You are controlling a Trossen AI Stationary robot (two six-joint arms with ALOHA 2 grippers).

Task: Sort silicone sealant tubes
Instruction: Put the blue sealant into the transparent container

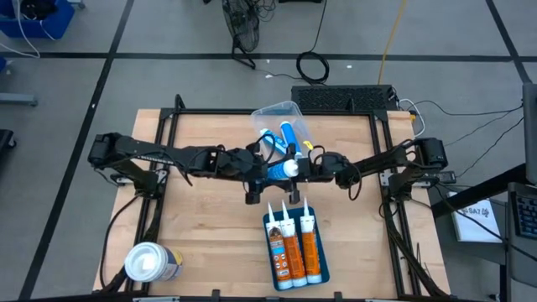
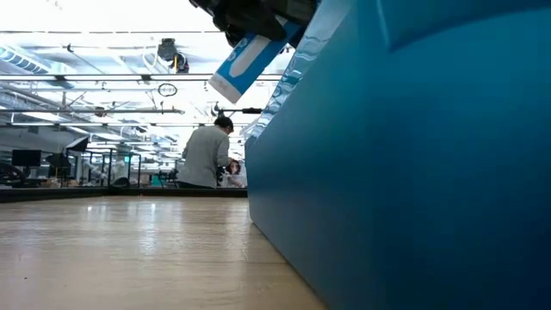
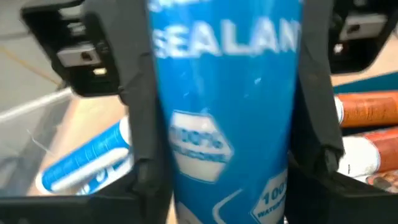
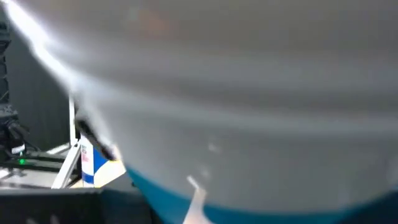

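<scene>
My left gripper (image 1: 267, 170) is letting go of a blue-and-white sealant tube (image 1: 278, 169) above the middle of the table; the tube fills the left wrist view (image 3: 227, 93). My right gripper (image 1: 309, 165) is right at the tube's white end (image 1: 290, 168), which fills the right wrist view (image 4: 236, 93). Three orange tubes (image 1: 292, 247) lie side by side in a blue tray (image 1: 322, 273), nozzles toward the far edge. Other blue-and-white tubes (image 1: 288, 134) lie in a clear container (image 1: 281, 111) behind the grippers. My left gripper is opening around the blue-and-white tube at its labelled body (image 3: 180, 124), one dark finger (image 3: 140, 130) on each side, lying across it. The tube is lifted clear of the table. In the low view it hangs tilted, its white end (image 2: 237, 73) lower.
A fat white-topped canister (image 1: 149, 262) stands at the near left corner. The blue tray's wall (image 2: 405, 172) fills the low view's right. A person (image 2: 205, 155) stands far off in the room behind the table. Bare wood (image 1: 210, 226) lies left of the tray.
</scene>
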